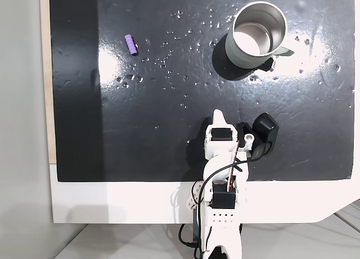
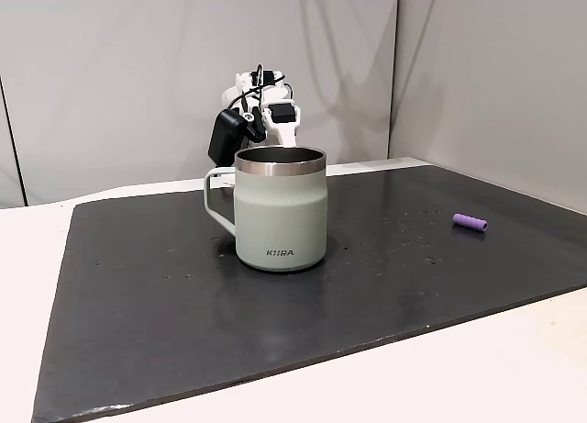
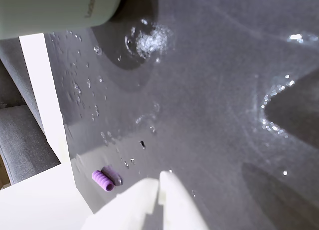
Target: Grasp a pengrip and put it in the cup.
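You are looking at a plain test bench setup, likely a lab or office corner: a white tabletop [image 1: 112, 205] under a black mat [image 1: 169, 101], bare grey partition walls [image 2: 138, 74] behind, and loose cables [image 1: 198, 214] at the arm's base.

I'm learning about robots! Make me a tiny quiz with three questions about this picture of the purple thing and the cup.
1. True or false: the pengrip is already inside the cup.
2. In the overhead fixed view, the cup's handle points to which side? A) left B) right C) toward the arm
3. Fill in: the gripper in the wrist view has its fingertips pressed together, so it is ____.

Key
1. False. It lies on the black mat, far from the cup.
2. B.
3. Shut, holding nothing.
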